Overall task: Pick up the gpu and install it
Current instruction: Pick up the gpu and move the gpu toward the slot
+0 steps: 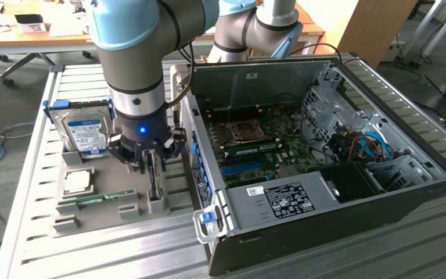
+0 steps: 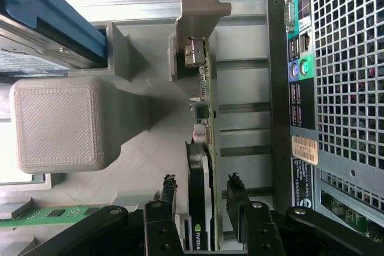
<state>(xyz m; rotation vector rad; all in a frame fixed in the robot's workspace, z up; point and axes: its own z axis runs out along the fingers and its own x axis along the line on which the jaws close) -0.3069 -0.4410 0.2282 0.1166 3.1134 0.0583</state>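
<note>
The slatted metal table [image 1: 91, 256] is the biggest thing here, and the open PC case [image 1: 324, 192] lies on its side on it, taking up the exterior view's right half. Its motherboard [image 1: 258, 142] faces up. The arm [image 1: 130, 52] comes down from 12 o'clock onto the gray printed tray [image 1: 99, 215], which sits at 9 o'clock of the case, just beside it.

On the tray, the hard drive [image 1: 86, 135] stands upright at the 12 o'clock end. The gpu [image 1: 155, 189] stands on edge in a slot along the tray's 3 o'clock side, the side nearest the case, so it's not installed yet.

The gripper [image 1: 151, 165] is right down over the card. In the wrist view the gripper [image 2: 202, 179] straddles the gpu [image 2: 201, 166], cooler and board between the two black fingers [image 2: 170, 193]. The jaws are about two-thirds open, with a thin gap on each side, so it's not pinching the card.

The CPU [image 1: 77, 181] lies flat at 9 o'clock of the gripper, and the RAM stick [image 1: 99, 199] at 8 o'clock.
</note>
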